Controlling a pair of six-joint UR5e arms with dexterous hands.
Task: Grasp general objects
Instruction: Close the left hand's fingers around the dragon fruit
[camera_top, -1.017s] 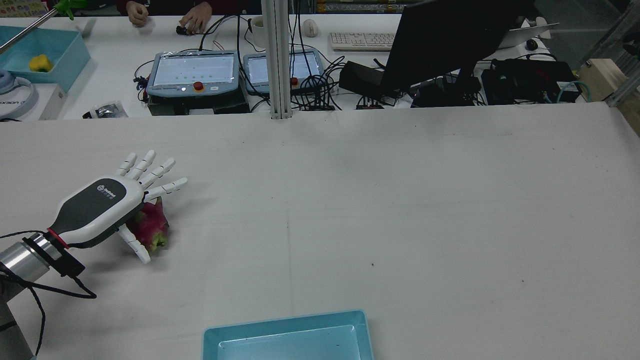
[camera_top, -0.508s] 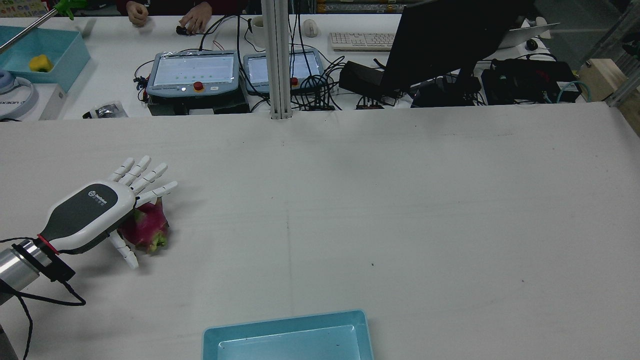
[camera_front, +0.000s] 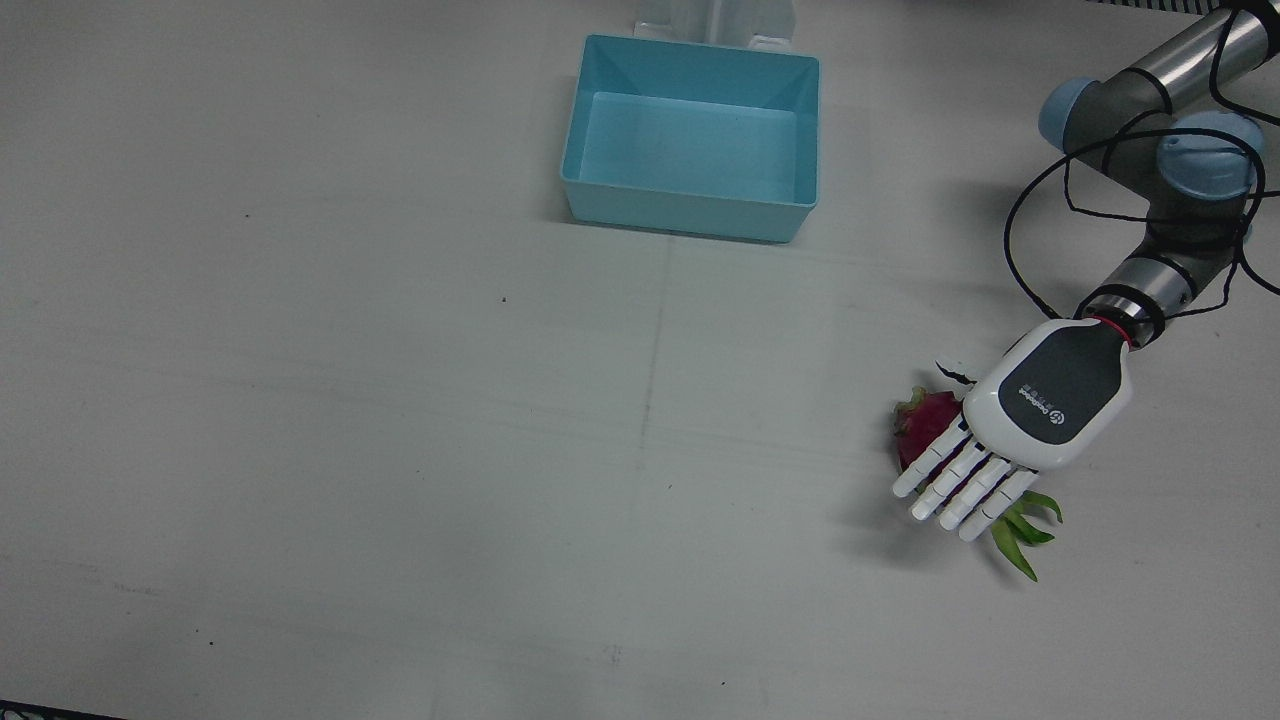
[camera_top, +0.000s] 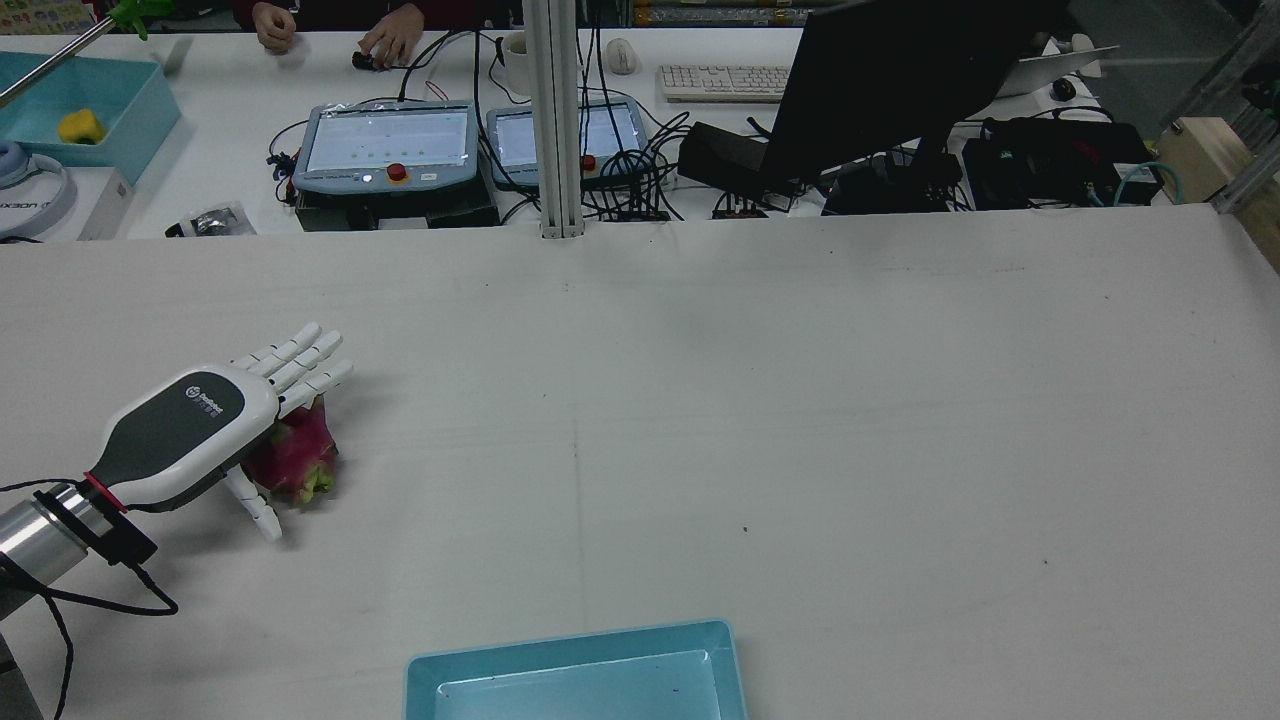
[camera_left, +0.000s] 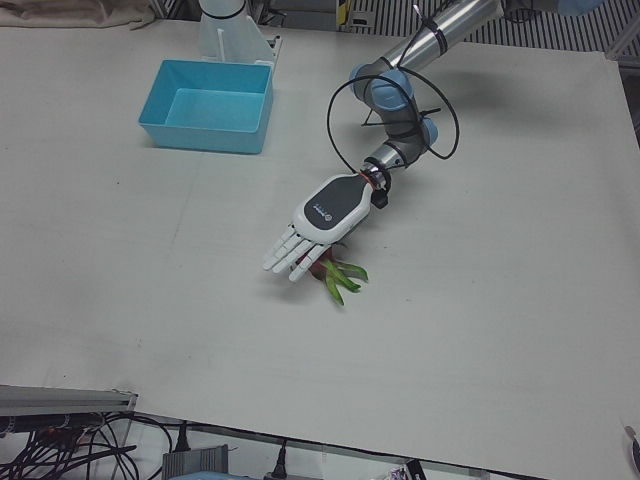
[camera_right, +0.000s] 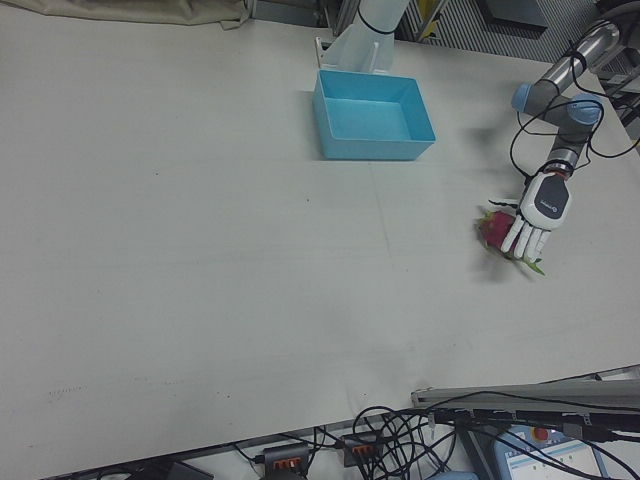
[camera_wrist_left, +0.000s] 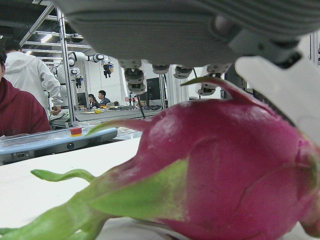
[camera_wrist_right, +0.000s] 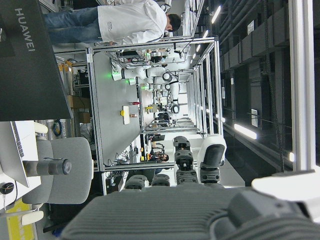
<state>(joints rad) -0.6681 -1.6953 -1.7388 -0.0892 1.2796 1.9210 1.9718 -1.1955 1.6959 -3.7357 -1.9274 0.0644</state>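
Note:
A magenta dragon fruit (camera_front: 925, 425) with green leaf tips lies on the white table on the robot's left side. My left hand (camera_front: 1040, 410) hovers palm-down just over it, fingers (camera_front: 960, 485) stretched straight past the fruit and thumb down beside it, open. In the rear view the fruit (camera_top: 295, 455) peeks out under the hand (camera_top: 190, 430). The left hand view is filled by the fruit (camera_wrist_left: 225, 170), close under the palm. Only the right hand view shows my right hand (camera_wrist_right: 190, 200): its palm and fingers hold nothing.
A light-blue empty bin (camera_front: 690, 215) stands mid-table near the robot's edge, and its rim (camera_top: 570, 650) shows in the rear view. Beyond the far edge are teach pendants (camera_top: 385, 145), a metal post (camera_top: 552, 120), a monitor (camera_top: 900, 80) and a person's hands (camera_top: 390, 40).
My left hand drew back a little toward the robot and left. Its fingers came closer together over the dragon fruit, which has not moved.

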